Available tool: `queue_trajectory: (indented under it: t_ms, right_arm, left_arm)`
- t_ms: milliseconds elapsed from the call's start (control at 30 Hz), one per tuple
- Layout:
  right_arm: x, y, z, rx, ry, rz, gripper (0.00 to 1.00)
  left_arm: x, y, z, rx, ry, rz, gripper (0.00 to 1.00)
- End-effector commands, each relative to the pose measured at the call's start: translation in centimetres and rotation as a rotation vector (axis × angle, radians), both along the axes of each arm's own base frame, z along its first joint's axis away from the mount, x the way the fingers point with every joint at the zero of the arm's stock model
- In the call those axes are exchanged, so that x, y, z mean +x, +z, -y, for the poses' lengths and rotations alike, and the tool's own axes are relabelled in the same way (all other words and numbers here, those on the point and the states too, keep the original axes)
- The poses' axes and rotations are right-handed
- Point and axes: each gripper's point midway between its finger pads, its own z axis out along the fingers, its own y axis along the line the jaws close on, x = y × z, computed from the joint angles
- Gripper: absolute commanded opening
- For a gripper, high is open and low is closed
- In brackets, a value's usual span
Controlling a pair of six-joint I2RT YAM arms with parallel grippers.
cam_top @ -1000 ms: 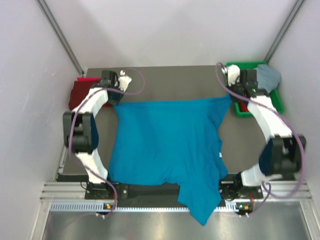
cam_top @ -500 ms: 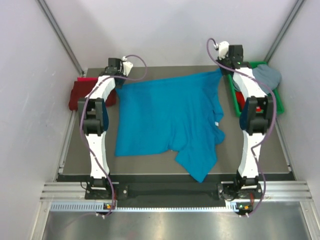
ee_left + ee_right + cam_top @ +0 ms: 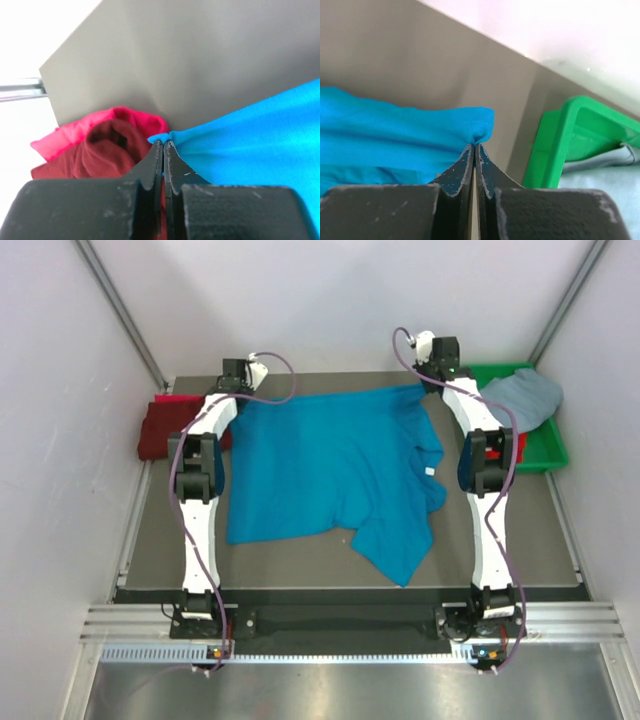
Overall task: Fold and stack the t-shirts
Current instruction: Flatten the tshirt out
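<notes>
The turquoise t-shirt (image 3: 330,475) lies opened out over most of the table's depth, between the two arms. Its far edge is drawn across from one gripper to the other. Its left part is fairly flat, while the right side is rumpled and folded over itself, with one flap trailing toward the near edge. The left gripper (image 3: 163,150) is pressed together on the far left corner of the cloth, and the right gripper (image 3: 474,150) is pinching the far right corner; in both wrist views only a small nub of fabric sits between the fingertips. That thin bite looks like the main risk: a hard pull, or a pull by one arm ahead of the other, could slip a corner out and leave the shirt skewed. The bunching on the right is the next worry, since any fold made over it would probably come out crooked unless the cloth is first shaken or dragged flat. Just beside the left corner lies a maroon shirt (image 3: 100,155) with a red shirt (image 3: 75,137) against it, close enough that a sideways sweep might catch and drag them. On the other side stands the green bin (image 3: 560,145), holding a grey-blue shirt (image 3: 520,400), near the right gripper, so a swing that way could knock its wall. Both arms reach far out, leaving little room to stretch the edge farther.
</notes>
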Motion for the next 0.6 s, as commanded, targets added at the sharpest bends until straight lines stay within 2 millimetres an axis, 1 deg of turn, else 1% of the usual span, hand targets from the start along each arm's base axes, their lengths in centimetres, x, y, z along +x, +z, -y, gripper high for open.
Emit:
queue_trajectory:
  t_ms: [0,100,167,200,233,267,300,333,367,433,533,567]
  right_arm:
    - [2.8,5.8,1.4,-0.038,-0.071,0.195,0.0]
    - [3.4,6.3,1.5,-0.052,-0.063,0.23,0.0]
    - [3.9,6.5,2.0,-0.068,-0.086,0.258,0.0]
    - [4.2,6.9,2.5,-0.066,-0.103,0.273,0.0]
    - [4.3,6.7,3.2,-0.067,-0.127,0.277,0.0]
    - [4.4,6.8,3.5,-0.069,-0.14,0.281,0.0]
    - [4.4,6.8,3.8,-0.07,-0.15,0.285,0.0]
    - [4.4,6.9,4.5,-0.069,-0.164,0.288,0.0]
    - [4.4,6.8,4.9,-0.071,-0.17,0.285,0.0]
    - [4.4,6.4,5.5,-0.077,-0.178,0.277,0.0]
    - [4.1,6.3,5.2,-0.062,-0.166,0.26,0.0]
    - [4.0,6.2,5.0,-0.057,-0.16,0.254,0.0]
  left_arm:
    - [3.3,4.7,-2.6,0.071,0.057,0.203,0.0]
    - [4.5,5.1,-2.6,0.08,0.049,0.263,0.0]
    - [5.2,5.2,-2.8,0.097,0.049,0.291,0.0]
    - [5.6,5.6,-2.9,0.102,0.055,0.313,0.0]
    - [6.1,6.5,-2.9,0.104,0.059,0.351,0.0]
    - [6.4,6.3,-3.0,0.11,0.063,0.356,0.0]
    - [6.6,6.7,-3.1,0.116,0.062,0.37,0.0]
    - [7.1,7.6,-3.0,0.116,0.06,0.416,0.0]
    - [7.3,7.7,-3.1,0.12,0.056,0.425,0.0]
    - [7.6,8.5,-3.1,0.133,0.045,0.458,0.0]
    - [7.5,8.8,-3.2,0.137,0.05,0.461,0.0]
    - [7.5,9.3,-3.1,0.137,0.055,0.473,0.0]
